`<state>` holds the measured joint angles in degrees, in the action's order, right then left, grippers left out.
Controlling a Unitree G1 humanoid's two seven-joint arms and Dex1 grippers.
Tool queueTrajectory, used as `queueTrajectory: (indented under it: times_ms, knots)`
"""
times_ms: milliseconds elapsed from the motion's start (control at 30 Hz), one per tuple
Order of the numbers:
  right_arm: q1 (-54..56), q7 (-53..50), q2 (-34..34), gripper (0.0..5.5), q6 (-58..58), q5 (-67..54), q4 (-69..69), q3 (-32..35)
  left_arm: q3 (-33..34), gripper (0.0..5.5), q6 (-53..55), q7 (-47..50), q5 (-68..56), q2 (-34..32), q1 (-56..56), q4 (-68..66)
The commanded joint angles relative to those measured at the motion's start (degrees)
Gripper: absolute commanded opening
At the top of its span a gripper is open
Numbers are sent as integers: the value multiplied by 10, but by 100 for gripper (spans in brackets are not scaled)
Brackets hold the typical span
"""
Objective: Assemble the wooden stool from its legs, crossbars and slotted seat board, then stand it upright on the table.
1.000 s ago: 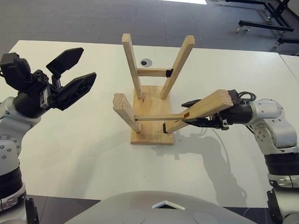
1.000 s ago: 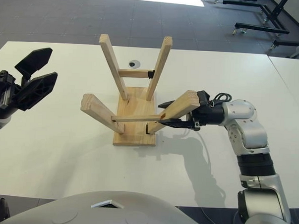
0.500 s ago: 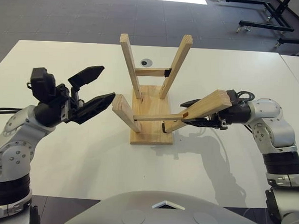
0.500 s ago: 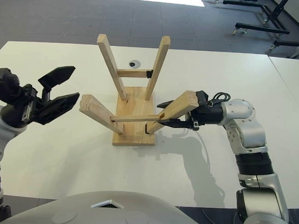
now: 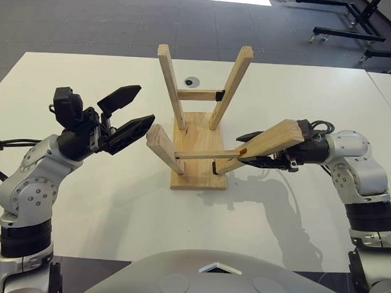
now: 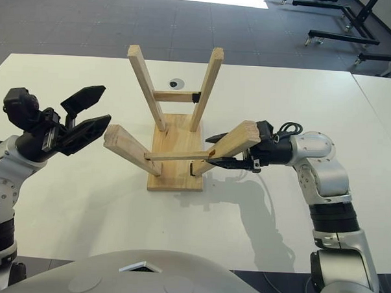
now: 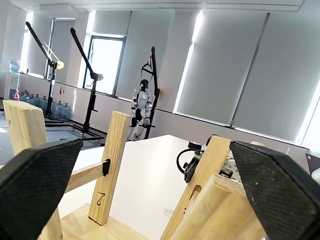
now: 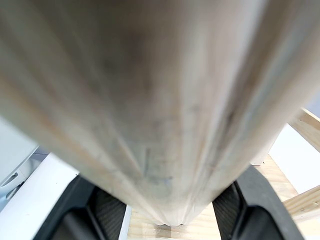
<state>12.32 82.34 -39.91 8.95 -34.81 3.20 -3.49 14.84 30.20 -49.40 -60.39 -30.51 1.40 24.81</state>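
The slotted seat board (image 5: 195, 176) lies flat on the white table. Two far legs (image 5: 169, 80) (image 5: 234, 80) stand upright in it, joined by a crossbar (image 5: 199, 95). The near pair leans toward me: a left leg (image 5: 163, 147), a right leg (image 5: 268, 142) and a thin crossbar (image 5: 205, 154) between them. My right gripper (image 5: 246, 147) is shut on the right near leg, whose wood lies across the right wrist view (image 8: 150, 100) between the dark fingers (image 8: 102, 210). My left gripper (image 5: 144, 104) is open just left of the left near leg's top end (image 7: 220, 210), not touching it.
A round cable grommet (image 5: 192, 81) sits in the table behind the stool. Bare white table surface (image 5: 115, 201) spreads to the left, right and front of the stool. Wheeled frames (image 5: 343, 33) stand on the floor beyond the table's far right corner.
My left arm has swung in from the table's left toward the stool, bringing its open gripper close to the left near leg. The right arm and the stool parts have held still.
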Motion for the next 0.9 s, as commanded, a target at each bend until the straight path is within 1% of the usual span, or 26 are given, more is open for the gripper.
queueTrajectory:
  times_ms: [33,333,633,833,900]
  knots:
    - [-11,7,-3,205,17,18,-3,-17,-21,540,11,-5,24,-12,16,7]
    - [2,9,12,205,14,27,-15,-36,-30,540,9,-7,36,-21,17,-10]
    - [28,12,52,205,7,44,-43,-73,-37,540,6,-11,39,-26,6,-25]
    - [35,12,55,205,40,23,-46,-73,-36,540,-3,-12,43,-24,5,-39]
    - [29,19,50,205,28,32,-55,-73,-29,540,-10,-11,45,-22,11,-46]
